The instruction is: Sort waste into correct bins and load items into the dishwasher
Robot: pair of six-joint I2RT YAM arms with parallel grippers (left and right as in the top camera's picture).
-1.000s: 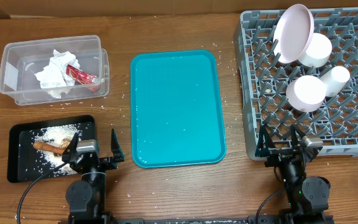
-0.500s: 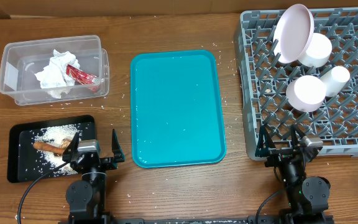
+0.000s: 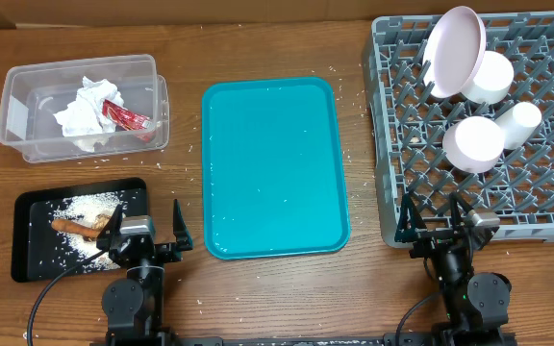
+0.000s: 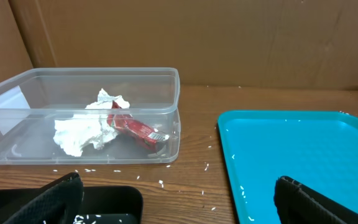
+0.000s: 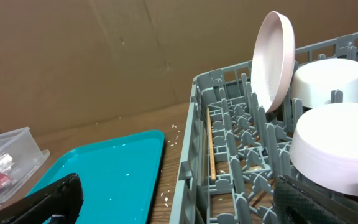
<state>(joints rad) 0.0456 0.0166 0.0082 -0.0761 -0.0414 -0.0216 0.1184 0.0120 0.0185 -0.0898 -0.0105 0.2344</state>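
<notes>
1. Both arms sit folded low at the table's near edge. The left gripper (image 3: 145, 213) and right gripper (image 3: 429, 206) gape wide, grasping nothing.
2. Ahead-left of the left gripper, the clear tub (image 3: 15, 96) holds a crumpled napkin (image 3: 83, 113) and a red wrapper (image 3: 123, 116).
3. Just at its left finger, the black tray (image 3: 27, 258) carries rice (image 3: 87, 204) and a carrot stick (image 3: 75, 227).
4. Directly ahead of the right gripper, the grey dish rack (image 3: 402, 115) holds a pink plate (image 3: 453, 48) on edge, a white cup (image 3: 519, 120) and an upturned bowl (image 3: 474, 144).
5. The teal tray (image 3: 272, 163) lies between the grippers.

Far left: tub (image 3: 12, 96) holding napkin (image 3: 83, 117) and wrapper (image 3: 126, 117).
Before it: shallow tray (image 3: 20, 240) holding rice (image 3: 89, 204) and food stick (image 3: 75, 226).
Centre: large tray (image 3: 272, 163).
Right: dish rack (image 3: 546, 197) holding plate (image 3: 453, 48) on edge, rear bowl (image 3: 491, 79), front bowl (image 3: 474, 142) and cup (image 3: 519, 122).
</notes>
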